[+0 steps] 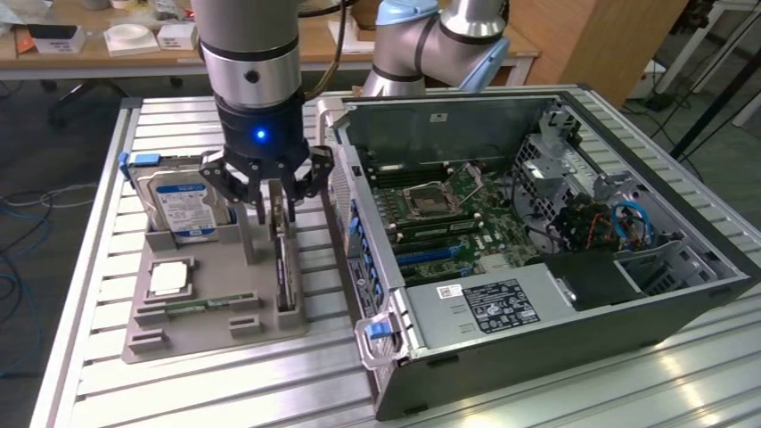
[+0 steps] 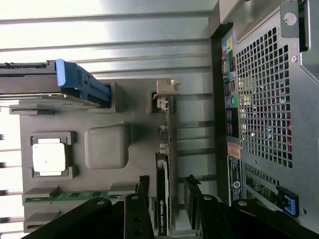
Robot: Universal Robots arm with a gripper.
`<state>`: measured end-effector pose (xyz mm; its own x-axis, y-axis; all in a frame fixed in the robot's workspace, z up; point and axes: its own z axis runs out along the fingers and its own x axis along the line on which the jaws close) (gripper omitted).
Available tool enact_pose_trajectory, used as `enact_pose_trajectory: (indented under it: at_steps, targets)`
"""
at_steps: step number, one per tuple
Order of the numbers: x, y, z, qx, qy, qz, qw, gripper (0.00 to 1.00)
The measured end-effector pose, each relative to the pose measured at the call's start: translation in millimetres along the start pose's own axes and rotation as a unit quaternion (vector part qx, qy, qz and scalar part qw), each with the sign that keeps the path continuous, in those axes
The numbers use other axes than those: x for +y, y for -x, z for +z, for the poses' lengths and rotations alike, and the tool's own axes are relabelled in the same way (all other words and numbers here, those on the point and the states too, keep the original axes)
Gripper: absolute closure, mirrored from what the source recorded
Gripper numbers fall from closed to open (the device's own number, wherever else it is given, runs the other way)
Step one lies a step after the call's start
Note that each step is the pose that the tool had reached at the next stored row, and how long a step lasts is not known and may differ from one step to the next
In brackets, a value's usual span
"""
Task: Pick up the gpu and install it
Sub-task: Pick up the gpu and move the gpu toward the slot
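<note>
The gpu [image 1: 284, 272] is a thin dark card standing on edge in a slot of the grey parts holder [image 1: 256, 323], its silvery bracket end [image 2: 166, 92] toward the far side. My gripper [image 1: 274, 207] hangs straight down over it, open. In the wrist view the gripper [image 2: 167, 183] straddles the gpu [image 2: 165, 144], one black finger on each side and a small gap between each finger and the card. The open computer case [image 1: 666, 303] lies to the exterior view's right, motherboard [image 1: 458, 223] exposed.
The holder also carries a silver blue-labelled hard drive [image 1: 182, 207] standing upright, a processor [image 1: 170, 278] and a green memory stick [image 1: 196, 306]. The case's rear wall [image 2: 259, 99] stands close beside the gpu. A second robot arm [image 1: 434, 45] rises behind the case.
</note>
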<state>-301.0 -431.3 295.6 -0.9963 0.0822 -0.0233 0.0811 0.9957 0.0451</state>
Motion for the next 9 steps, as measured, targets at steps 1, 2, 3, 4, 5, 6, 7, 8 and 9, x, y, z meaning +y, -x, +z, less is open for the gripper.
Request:
enact_pose_trajectory:
  at_steps: [1,2,3,4,5,6,7,8,9]
  targets:
    - [-0.1,0.0,0.4,0.0000,0.0000,0.000,1.0000,0.59]
    - [-0.3,-0.1,0.8,0.0000,0.0000,0.000,1.0000,0.59]
    - [-0.4,-0.1,1.2,0.0000,0.0000,0.000,1.0000,0.59]
    - [-0.7,-0.1,1.5,0.0000,0.0000,0.000,1.0000,0.59]
    - [-0.9,-0.1,1.9,0.0000,-0.0001,0.000,1.0000,0.59]
    - [-1.1,-0.2,2.3,0.0000,0.0000,0.000,1.0000,0.59]
    - [-1.2,-0.2,2.8,0.0000,0.0000,0.000,1.0000,0.59]
    - [-1.4,-0.2,3.3,-0.0001,0.0000,0.000,1.0000,0.59]
    - [-1.7,-0.2,3.6,0.0000,0.0000,0.000,1.0000,0.59]
